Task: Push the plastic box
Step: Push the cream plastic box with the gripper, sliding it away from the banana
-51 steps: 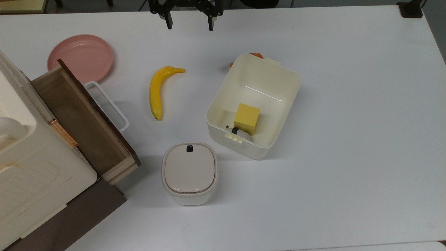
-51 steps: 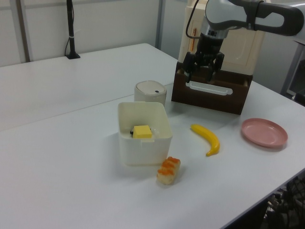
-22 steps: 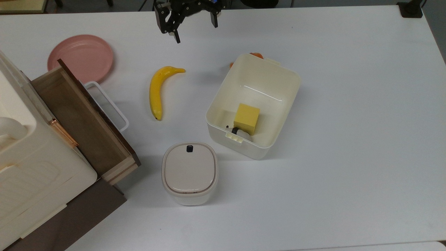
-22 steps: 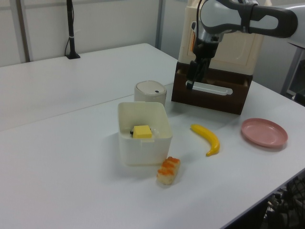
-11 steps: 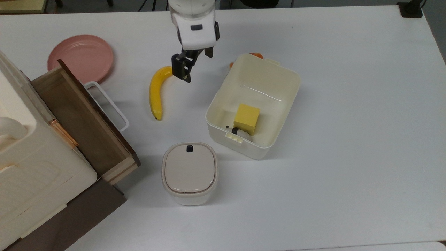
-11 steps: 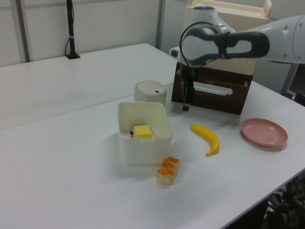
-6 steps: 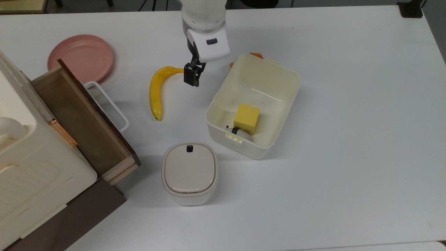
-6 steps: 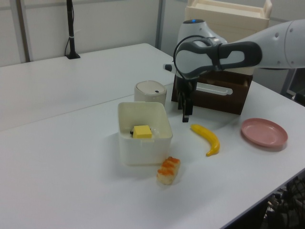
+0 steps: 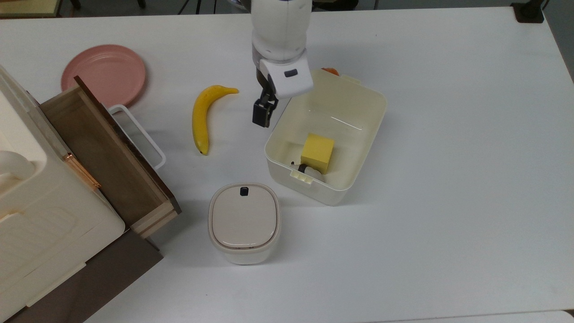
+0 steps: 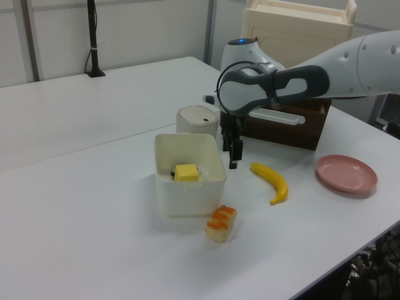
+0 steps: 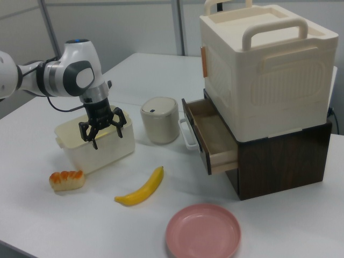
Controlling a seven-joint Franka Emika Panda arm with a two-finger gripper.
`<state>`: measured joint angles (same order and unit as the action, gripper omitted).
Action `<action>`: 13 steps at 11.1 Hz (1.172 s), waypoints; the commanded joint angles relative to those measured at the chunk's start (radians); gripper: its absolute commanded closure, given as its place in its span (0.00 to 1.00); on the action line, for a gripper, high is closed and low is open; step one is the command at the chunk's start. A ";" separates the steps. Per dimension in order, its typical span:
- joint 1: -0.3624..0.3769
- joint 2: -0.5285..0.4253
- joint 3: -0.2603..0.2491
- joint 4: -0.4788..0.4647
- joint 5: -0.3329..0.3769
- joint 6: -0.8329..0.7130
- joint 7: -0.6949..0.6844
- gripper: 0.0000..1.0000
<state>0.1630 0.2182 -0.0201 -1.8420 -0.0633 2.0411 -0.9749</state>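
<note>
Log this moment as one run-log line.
phase: approach | gripper: open, beside the long wall of the cream-white lidless plastic box, contact unclear | inside box: yellow cube | yellow banana: on white table, apart

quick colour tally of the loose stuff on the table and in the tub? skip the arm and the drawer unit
Yellow: 2, banana, block inside the plastic box
Cream/white: 2, plastic box, lidded bin
Pink: 1, plate
Orange-topped: 1, sushi piece
Total: 6
A small dark-and-white item beside the block is too hidden to class.
</note>
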 commanded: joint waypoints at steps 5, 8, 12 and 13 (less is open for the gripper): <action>0.046 0.044 0.023 0.012 -0.003 0.157 0.117 0.00; 0.059 0.073 0.038 0.049 0.000 0.168 0.147 0.00; 0.064 0.087 0.077 0.055 -0.003 0.275 0.229 0.00; 0.064 0.089 0.088 0.060 -0.004 0.284 0.231 0.00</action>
<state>0.2164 0.2985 0.0543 -1.7977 -0.0630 2.2907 -0.7801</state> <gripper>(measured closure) 0.000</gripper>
